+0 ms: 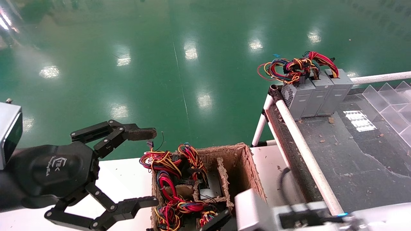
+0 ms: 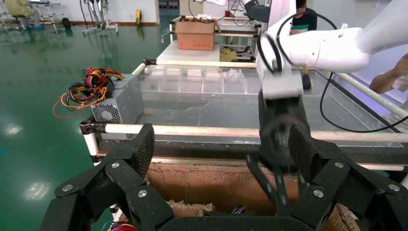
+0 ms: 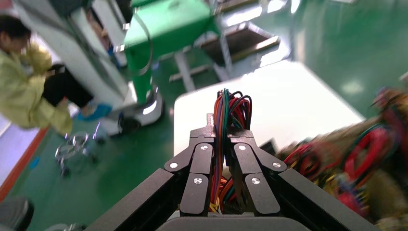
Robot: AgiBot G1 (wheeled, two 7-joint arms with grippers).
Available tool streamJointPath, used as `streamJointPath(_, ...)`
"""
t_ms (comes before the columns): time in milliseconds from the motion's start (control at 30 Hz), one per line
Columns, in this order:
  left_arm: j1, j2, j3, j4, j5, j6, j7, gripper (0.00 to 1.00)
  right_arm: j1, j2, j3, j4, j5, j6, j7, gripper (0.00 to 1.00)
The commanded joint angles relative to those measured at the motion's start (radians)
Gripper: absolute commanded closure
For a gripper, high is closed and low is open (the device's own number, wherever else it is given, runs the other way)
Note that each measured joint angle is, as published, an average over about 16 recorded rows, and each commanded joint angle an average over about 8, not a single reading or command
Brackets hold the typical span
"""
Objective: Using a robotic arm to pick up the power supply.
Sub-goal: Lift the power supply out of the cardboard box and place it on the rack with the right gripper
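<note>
The right gripper has its two fingers pressed together on a bundle of red, orange, green and black wires, which stick up past the fingertips; these wires belong to a power supply whose metal body is hidden from the right wrist camera. From the head camera this gripper sits low in the near end of a cardboard box, below its silver-grey wrist block. The left gripper hangs spread wide just beside the box, holding nothing, one fingertip pad worn brownish. The box stands on a white table and is split by rough cardboard walls into compartments, several packed with tangled red, yellow and black wires. To the right runs a dark, crumb-strewn work surface framed by a white pipe rail, with clear plastic dividers at its far side. Three more grey boxes stand upright side by side at its far corner, one showing a perforated side, wires bunched on top. A glossy green floor reflects ceiling lights all around.
</note>
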Motion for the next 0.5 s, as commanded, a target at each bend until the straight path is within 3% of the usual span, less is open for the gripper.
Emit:
streamJointPath(33,0.0,0.0,0.0,0.0,0.0,0.0,0.0,0.0,-0.002,0.014,0.02,-0.002,0.037,-0.006,-0.001,1.0)
streamJointPath(500,0.0,0.0,0.0,0.0,0.0,0.0,0.0,0.0,0.002,0.161,0.216,-0.064,0.266,-0.002,-0.055,1.0)
